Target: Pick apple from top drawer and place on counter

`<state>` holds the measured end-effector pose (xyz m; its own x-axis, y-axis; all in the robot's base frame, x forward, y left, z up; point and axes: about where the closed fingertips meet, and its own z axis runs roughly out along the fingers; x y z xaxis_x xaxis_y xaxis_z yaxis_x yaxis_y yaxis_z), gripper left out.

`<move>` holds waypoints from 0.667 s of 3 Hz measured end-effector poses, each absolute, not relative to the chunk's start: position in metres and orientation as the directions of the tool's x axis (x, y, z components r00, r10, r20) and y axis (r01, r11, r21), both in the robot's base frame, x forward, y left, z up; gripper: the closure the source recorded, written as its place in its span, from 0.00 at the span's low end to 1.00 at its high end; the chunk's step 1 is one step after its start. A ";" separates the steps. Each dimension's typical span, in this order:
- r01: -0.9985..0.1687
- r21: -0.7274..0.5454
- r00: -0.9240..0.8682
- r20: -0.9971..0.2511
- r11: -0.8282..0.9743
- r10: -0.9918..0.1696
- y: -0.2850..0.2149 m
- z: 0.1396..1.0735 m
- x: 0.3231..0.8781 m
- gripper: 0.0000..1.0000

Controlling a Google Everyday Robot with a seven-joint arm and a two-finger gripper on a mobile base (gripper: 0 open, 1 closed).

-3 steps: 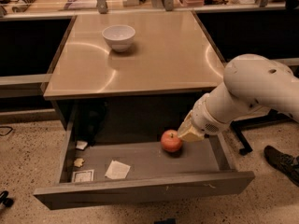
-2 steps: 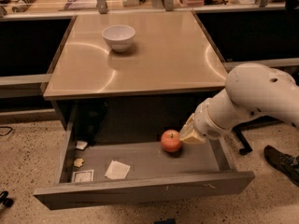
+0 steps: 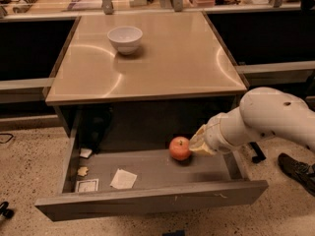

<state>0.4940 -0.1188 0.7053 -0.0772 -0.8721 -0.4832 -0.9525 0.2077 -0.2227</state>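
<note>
The apple [image 3: 179,148], small and red-orange with a short stem, lies on the floor of the open top drawer [image 3: 147,200], right of its middle. My gripper [image 3: 198,143] reaches into the drawer from the right on the white arm [image 3: 268,119] and sits right against the apple's right side. The tan glossy counter [image 3: 167,58] is directly above the drawer.
A white bowl [image 3: 125,38] stands on the counter, a little left of its middle. Paper scraps [image 3: 123,179] and small bits [image 3: 82,171] lie on the drawer floor at left. A cluttered workbench [image 3: 88,3] runs along the back. A dark shoe [image 3: 298,168] is on the floor at right.
The white arm has sunk lower and shifted a little right. The gripper stays beside the apple, and the apple has not moved.
</note>
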 end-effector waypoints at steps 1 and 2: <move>-0.949 -0.239 -0.059 -0.506 0.206 -0.861 -0.119 0.690 0.505 0.32; -0.948 -0.243 -0.050 -0.521 0.204 -0.852 -0.119 0.678 0.514 0.22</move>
